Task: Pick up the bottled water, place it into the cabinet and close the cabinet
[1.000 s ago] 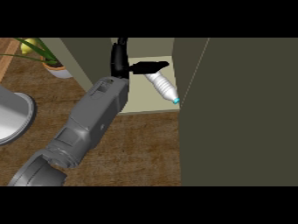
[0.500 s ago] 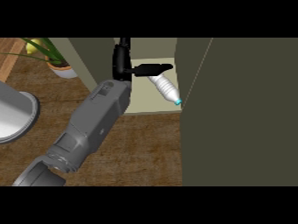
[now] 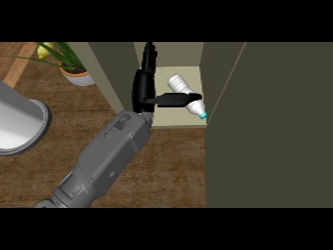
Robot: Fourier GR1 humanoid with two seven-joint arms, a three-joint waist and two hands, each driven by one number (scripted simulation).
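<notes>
The bottled water [image 3: 194, 108] is white with a cyan cap [image 3: 203, 115]. It lies on its side on the pale shelf inside the cabinet [image 3: 118, 73], cap toward me. My left hand [image 3: 141, 90] reaches into the opening just left of the bottle, fingers straight and pointing into the cabinet. Its thumb [image 3: 173, 99] sticks out to the right across the bottle's middle. No finger curls round the bottle. The cabinet door [image 3: 277, 127] stands open as a large dark panel on the right. My right hand does not show.
A tall light grey cylinder [image 3: 7, 117] with a ringed base stands at the left. A potted plant [image 3: 72, 68] sits at the back left beside the cabinet's side wall. The wooden floor [image 3: 169, 166] lies under my forearm.
My left hand has moved toward the bottle's cap end inside the cabinet while the bottle stays on the shelf. The thumb now crosses the bottle's middle rather than its far end. The view has shifted slightly.
</notes>
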